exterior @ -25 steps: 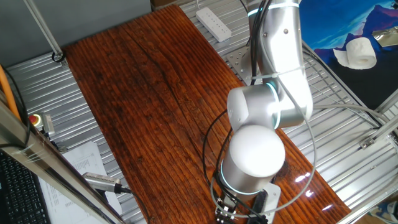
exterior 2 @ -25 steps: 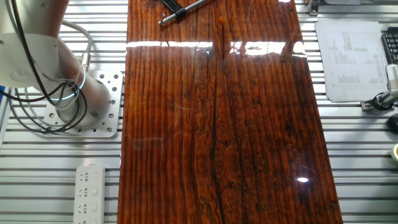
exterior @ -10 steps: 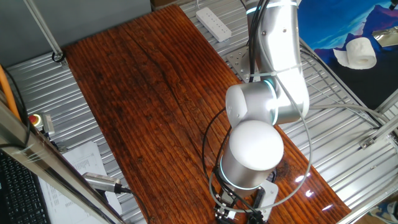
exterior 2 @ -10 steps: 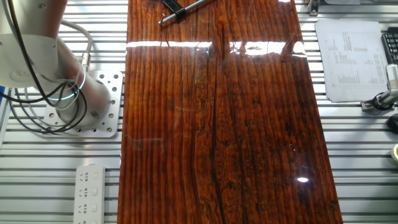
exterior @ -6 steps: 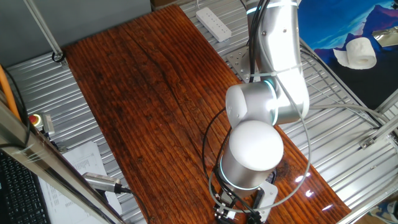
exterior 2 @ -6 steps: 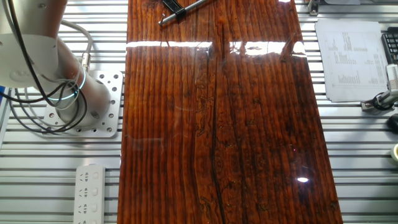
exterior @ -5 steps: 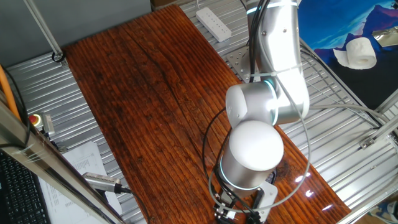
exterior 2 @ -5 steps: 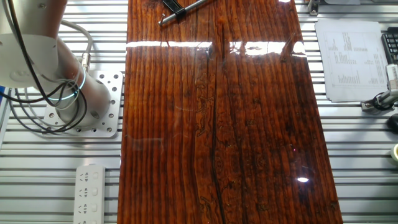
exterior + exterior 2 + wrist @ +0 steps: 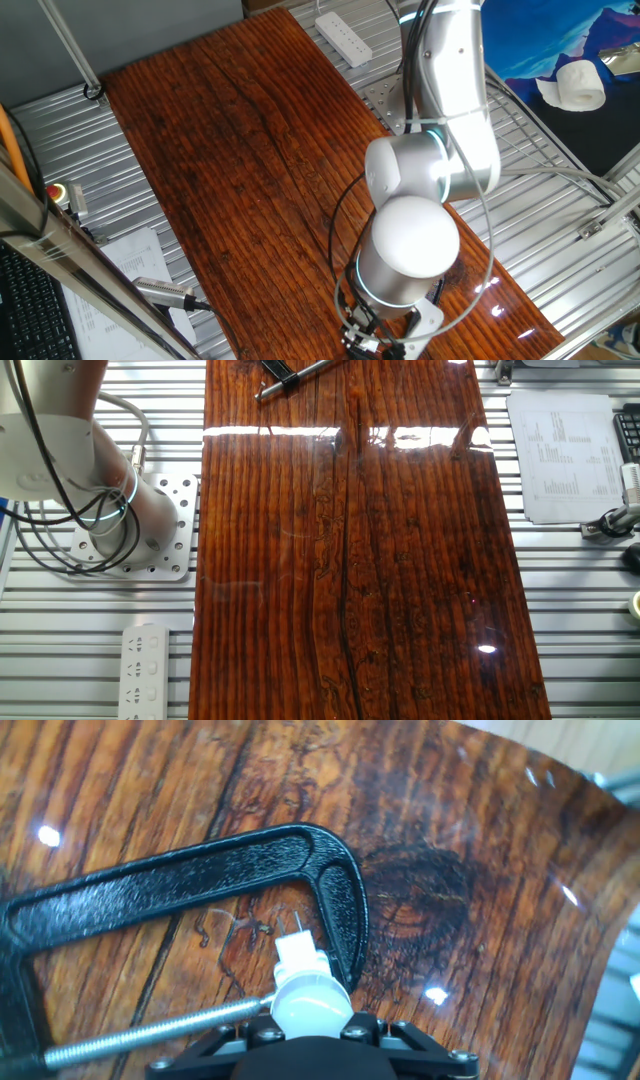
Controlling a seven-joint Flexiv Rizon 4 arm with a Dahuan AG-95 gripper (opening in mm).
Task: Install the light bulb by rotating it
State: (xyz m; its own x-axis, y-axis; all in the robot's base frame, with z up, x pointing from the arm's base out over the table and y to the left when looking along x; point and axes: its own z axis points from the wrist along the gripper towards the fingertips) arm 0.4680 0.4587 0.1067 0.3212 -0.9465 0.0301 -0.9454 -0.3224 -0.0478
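We log first the wooden tabletop (image 9: 350, 560), dark reddish and glossy with strong grain, set on a ribbed metal bench (image 9: 570, 610). Next the silver arm (image 9: 440, 110), bent over the near end of the wood, its round white joint cap (image 9: 413, 237) facing one fixed camera. On the bench beside the arm's base lies a white power strip (image 9: 145, 670); across the table lies a printed sheet (image 9: 560, 455). In the hand view we record a black clamp (image 9: 200, 885) flat on the wood, its threaded screw (image 9: 150, 1030) running alongside. Last, the light bulb (image 9: 310, 1000): small, white, smooth dome, just beside the clamp's curved end, at the gripper (image 9: 310, 1045); we cannot tell whether the fingers grip it.
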